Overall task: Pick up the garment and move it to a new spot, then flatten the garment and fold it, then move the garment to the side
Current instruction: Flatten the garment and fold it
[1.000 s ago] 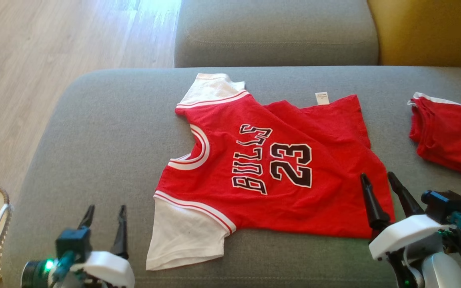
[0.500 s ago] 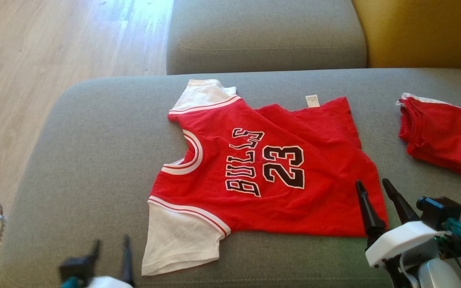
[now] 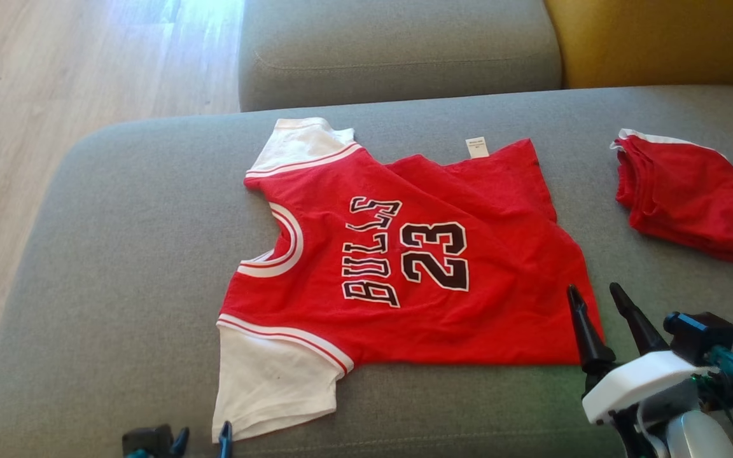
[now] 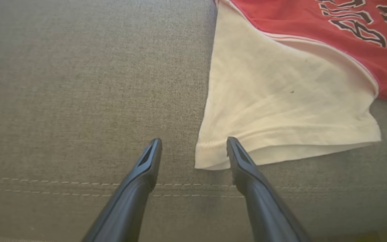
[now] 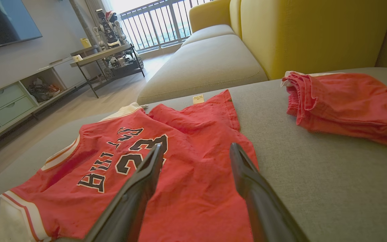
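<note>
While the jersey (image 3: 404,254) lies print-up, spread on the sofa (image 3: 118,254), its far side sits skewed and rumpled. I judge flattening to be in hand, folding not begun. On the left gripper (image 4: 194,140) the jaws are wide, tips straddling the corner of the jersey's near white sleeve (image 4: 281,101); contact cannot be told. The right gripper (image 3: 593,287) is wide and empty, at the jersey's near hem corner. Next move calls for both to pinch thin cloth without catching upholstery. Red shorts (image 3: 684,197) lie well apart, past the jersey's hem. Versus a second ago: camera swung; left gripper closed in on the sleeve corner.
</note>
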Controlling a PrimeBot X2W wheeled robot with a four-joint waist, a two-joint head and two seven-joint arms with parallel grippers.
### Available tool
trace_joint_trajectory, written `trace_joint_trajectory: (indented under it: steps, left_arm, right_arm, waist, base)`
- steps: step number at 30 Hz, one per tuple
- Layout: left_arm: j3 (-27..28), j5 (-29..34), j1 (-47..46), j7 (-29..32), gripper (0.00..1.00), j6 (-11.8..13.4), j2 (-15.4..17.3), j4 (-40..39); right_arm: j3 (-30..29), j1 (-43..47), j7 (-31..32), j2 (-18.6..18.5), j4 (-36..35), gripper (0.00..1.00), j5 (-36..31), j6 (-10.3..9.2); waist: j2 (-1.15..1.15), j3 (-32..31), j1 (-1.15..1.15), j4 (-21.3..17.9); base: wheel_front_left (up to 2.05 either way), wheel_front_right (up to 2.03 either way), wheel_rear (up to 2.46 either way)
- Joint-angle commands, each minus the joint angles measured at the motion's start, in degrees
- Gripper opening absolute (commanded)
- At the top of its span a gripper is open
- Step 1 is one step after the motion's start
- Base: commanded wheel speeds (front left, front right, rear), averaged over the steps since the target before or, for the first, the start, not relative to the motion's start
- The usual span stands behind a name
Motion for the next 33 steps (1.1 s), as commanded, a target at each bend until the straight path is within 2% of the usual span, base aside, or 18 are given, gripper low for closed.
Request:
trace_joint_trajectory:
  steps: [1, 9, 14, 15, 16, 17, 18, 23, 27, 33]
  left_arm:
    - [1.42, -0.39, -3.49, -0.68, 1.00, 0.07, -0.09, -0.68]
    - [0.71, -0.66, -5.04, -1.53, 1.00, -0.56, -0.15, 3.07]
    - [0.21, -0.85, -6.73, -1.65, 0.95, -1.19, -0.16, 5.65]
    - [0.11, -0.96, -7.02, -1.59, 0.83, -1.37, -0.21, 6.18]
    - [0.02, -1.07, -7.27, -1.55, 0.52, -1.51, -0.26, 6.70]
    - [-0.05, -1.18, -7.49, -1.60, 0.13, -1.66, -0.31, 7.15]
    - [-0.12, -1.33, -7.69, -1.75, 0.00, -1.89, -0.36, 7.52]
    - [-0.32, -1.51, -8.33, -2.96, 0.00, -2.54, -0.19, 8.38]
    - [1.04, -1.15, -8.89, -5.58, 0.00, -0.68, 0.60, 6.32]
    - [3.31, 0.39, -7.98, -7.18, 0.00, 1.99, 1.84, -2.97]
  right_arm:
    - [1.15, -2.53, -0.50, -0.41, -1.82, 1.00, -0.41, -0.02]
    - [0.89, -2.79, -0.07, -0.41, -2.20, 1.00, -0.95, -0.02]
    - [0.78, -2.88, 0.24, -0.41, -2.53, 1.00, -1.33, -0.02]
    - [0.74, -2.84, 0.32, -0.41, -2.57, 1.00, -1.44, -0.02]
    - [0.72, -2.81, 0.41, -0.41, -2.61, 1.00, -1.53, -0.02]
    - [0.71, -2.79, 0.49, -0.41, -2.64, 1.00, -1.60, -0.02]
    - [0.70, -2.77, 0.55, -0.41, -2.68, 1.00, -1.64, -0.02]
    - [0.63, -2.77, 0.66, -0.41, -2.78, 1.00, -1.64, -0.02]
    - [-0.75, -2.51, 1.11, -0.41, -2.19, 1.00, -2.09, -0.02]
    - [-4.05, -1.67, 2.10, -0.41, 1.27, 1.00, -1.26, -0.02]
  waist:
    - [0.00, 0.15, 0.00, -0.30]
    - [0.00, 0.73, 0.00, -1.10]
    - [0.00, 1.15, 0.00, -1.33]
    - [0.00, 1.17, 0.00, -1.36]
    - [0.00, 1.18, 0.00, -1.39]
    - [0.00, 1.18, 0.00, -1.42]
    - [0.00, 1.18, 0.00, -1.44]
    - [0.00, 1.09, 0.00, -1.38]
    - [0.00, 0.74, 0.00, -1.11]
    - [0.00, 0.40, 0.00, -0.51]
  base:
    - [0.00, 0.00, 0.00]
    - [0.00, 0.00, 0.00]
    - [0.00, 0.00, 0.00]
    - [0.00, 0.00, 0.00]
    - [0.00, 0.00, 0.00]
    - [0.00, 0.00, 0.00]
    - [0.00, 0.00, 0.00]
    - [0.00, 0.00, 0.00]
    - [0.00, 0.00, 0.00]
    - [0.00, 0.00, 0.00]
